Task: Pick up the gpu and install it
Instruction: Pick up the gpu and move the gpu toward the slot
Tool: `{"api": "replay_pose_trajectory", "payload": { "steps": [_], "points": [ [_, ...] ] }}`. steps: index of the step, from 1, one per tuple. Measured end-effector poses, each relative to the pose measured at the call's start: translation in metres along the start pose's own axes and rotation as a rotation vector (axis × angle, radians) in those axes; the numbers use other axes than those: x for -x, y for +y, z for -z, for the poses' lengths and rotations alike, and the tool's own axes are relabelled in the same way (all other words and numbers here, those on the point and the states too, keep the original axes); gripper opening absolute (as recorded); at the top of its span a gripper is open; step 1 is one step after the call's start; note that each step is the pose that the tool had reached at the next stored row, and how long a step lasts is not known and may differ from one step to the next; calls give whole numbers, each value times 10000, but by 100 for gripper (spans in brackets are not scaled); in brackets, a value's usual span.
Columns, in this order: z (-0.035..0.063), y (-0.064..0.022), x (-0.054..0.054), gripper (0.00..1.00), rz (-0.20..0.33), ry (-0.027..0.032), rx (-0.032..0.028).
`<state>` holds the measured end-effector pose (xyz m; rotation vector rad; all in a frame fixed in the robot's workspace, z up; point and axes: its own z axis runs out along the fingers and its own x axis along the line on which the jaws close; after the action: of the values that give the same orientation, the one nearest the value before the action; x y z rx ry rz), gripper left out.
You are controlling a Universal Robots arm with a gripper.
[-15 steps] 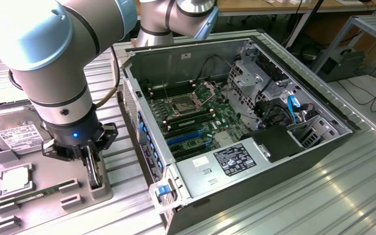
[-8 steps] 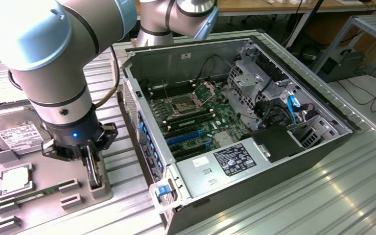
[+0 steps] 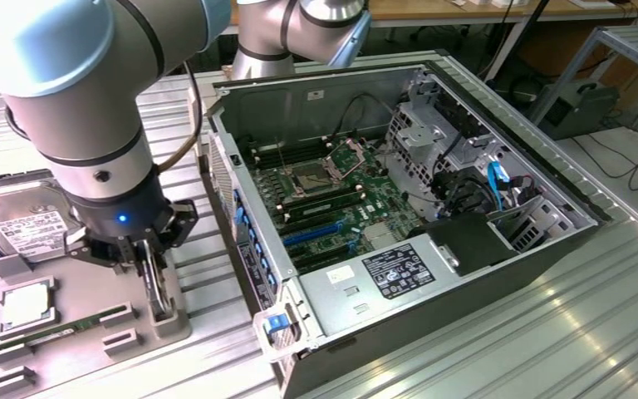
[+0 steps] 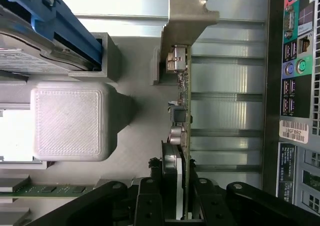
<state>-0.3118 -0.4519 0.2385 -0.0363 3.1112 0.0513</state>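
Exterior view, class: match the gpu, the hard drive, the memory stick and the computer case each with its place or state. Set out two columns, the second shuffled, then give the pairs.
1 gpu
2 hard drive
3 memory stick
4 case

A lying open on its side
B slim and green, standing on edge
C on edge in a grey stand, at the pincer
D boxy and silver, at the exterior view's left edge

Pairs: 1-C, 2-D, 3-B, 4-A

surface: ribbed metal table (image 3: 585,332) | on it: open computer case (image 3: 296,108), grey parts fixture (image 3: 92,287) just beside it
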Motion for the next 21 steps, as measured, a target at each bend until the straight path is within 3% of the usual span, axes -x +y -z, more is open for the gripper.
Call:
{"api": "replay_pose_trajectory", "payload": {
  "steps": [7, 8, 9, 12, 13, 21],
  "points": [
    [126, 4, 2, 29, 1, -30, -21],
    [134, 6, 3, 29, 1, -33, -72],
    [139, 6, 3, 29, 5, -30, -160],
    [161, 5, 4, 29, 15, -29, -464],
    [174, 5, 4, 29, 17, -28, -511],
    [316, 10, 8, 29, 18, -45, -529]
  ]
}}
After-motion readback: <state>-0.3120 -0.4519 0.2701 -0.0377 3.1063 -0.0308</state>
